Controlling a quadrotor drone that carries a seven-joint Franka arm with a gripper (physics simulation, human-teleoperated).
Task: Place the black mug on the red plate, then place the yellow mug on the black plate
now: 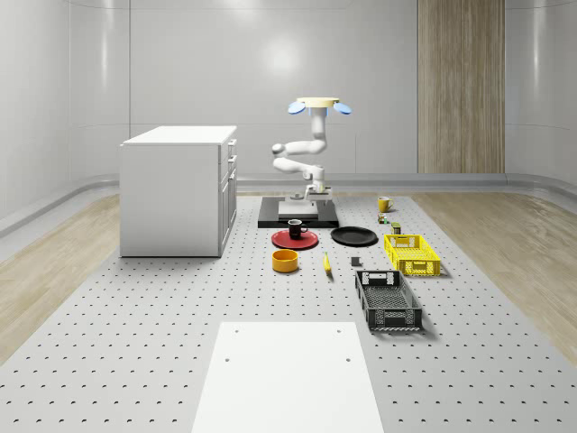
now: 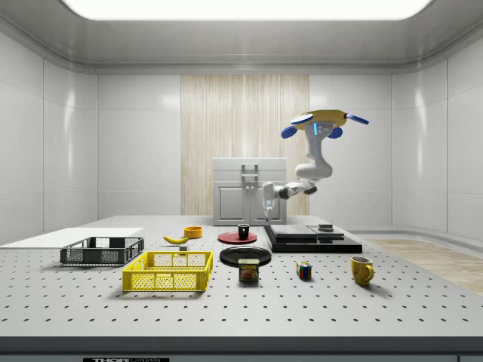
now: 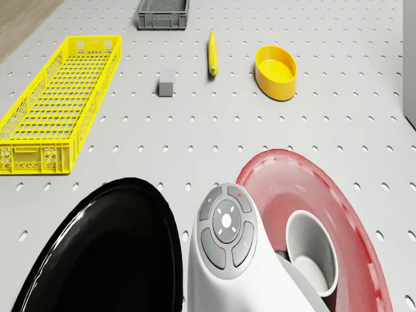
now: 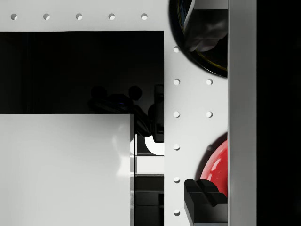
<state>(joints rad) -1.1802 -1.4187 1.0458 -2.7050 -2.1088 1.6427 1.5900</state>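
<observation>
Black mug (image 1: 297, 229) stands upright on the red plate (image 1: 295, 240), so the first half of the task looks done. The second half is not: the yellow mug (image 1: 384, 205) sits on the table (image 1: 135, 316), well apart from the black plate (image 1: 353, 236), which is bare.

Clock directions are read on the whole-scene view. Nearest the camera, at about 5 o'clock from the red plate, the dark crate (image 1: 388, 300) looks empty. Beyond it, the yellow crate (image 1: 412, 254) is empty too, judging by the drone view. At 6 o'clock from the red plate and near it, the bowl (image 1: 286, 261) holds nothing, with a banana (image 1: 326, 262) lying just at its 3 o'clock. Next comes the red plate with its mug, and the black plate just at its 3 o'clock. The two plates are close but, in the drone view, apart. The yellow mug is at roughly 1 o'clock from the black plate.

Farther back, at 12 o'clock from the red plate, lies the platform (image 1: 297, 213). The gripper (image 4: 197, 115) hangs low over its edge, fingers spread wide with nothing between them. The drone (image 1: 319, 106) hovers high above the platform.

What is left, as I judge it, is to go to the yellow mug, grasp it and carry it to the black plate.
</observation>
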